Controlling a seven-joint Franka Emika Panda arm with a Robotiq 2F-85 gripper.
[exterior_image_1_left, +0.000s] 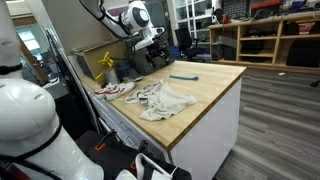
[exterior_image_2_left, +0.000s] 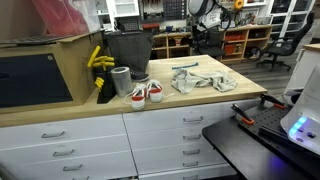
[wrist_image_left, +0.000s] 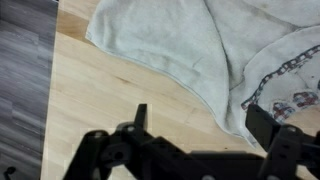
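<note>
Here, the gripper (wrist_image_left: 200, 128) hangs above the wooden countertop (wrist_image_left: 90, 110) with its jaws spread wide and nothing between them. In the wrist view the crumpled pale cloth (wrist_image_left: 170, 40) lies just past its fingertips. In an exterior view the cloth lies mid-counter, with a pair of red-and-white shoes (exterior_image_1_left: 115, 90) just to its left and a blue tool (exterior_image_1_left: 183, 76) on its far side.
</note>
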